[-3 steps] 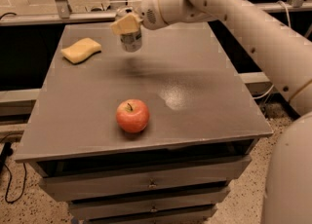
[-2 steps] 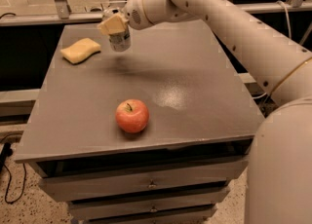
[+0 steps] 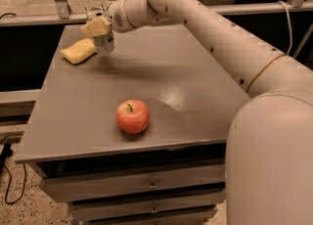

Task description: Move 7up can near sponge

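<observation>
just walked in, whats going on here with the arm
The robot arm's end effector grips the 7up can at the far left of the table, right next to the sponge. The can looks just off the surface, not yet set down. An apple sits near the front edge.

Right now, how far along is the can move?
Done: the can is gripped and up beside the sponge at the table's far-left corner. In hand: the gripper holds it, seemingly just off the surface. Left: set it down, release.
</observation>
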Controlling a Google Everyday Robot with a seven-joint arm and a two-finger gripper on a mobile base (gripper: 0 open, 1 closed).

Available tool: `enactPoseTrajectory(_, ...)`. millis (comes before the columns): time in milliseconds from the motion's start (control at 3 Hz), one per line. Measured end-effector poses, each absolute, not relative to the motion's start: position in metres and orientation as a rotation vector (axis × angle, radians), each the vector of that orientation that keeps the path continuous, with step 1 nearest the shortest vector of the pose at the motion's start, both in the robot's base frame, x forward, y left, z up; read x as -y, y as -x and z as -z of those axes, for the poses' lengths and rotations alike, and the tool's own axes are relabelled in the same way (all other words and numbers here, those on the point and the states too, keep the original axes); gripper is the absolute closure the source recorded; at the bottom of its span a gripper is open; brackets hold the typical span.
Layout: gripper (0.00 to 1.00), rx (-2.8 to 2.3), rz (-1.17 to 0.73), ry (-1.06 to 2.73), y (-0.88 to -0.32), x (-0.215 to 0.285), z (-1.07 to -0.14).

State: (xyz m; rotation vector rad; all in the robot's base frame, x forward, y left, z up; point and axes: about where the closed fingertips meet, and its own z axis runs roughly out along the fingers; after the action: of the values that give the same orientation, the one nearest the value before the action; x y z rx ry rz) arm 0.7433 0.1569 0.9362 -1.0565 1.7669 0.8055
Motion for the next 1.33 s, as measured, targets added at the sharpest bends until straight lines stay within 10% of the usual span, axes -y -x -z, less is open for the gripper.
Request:
enactPoseTrajectory(333, 1.00, -1.781, -0.845, 1.035, -0.743, -0.169, -0.923)
enactPoseTrajectory(1333, 0.30, -1.797, -0.900, 0.989, -0.746, -0.189, -0.905)
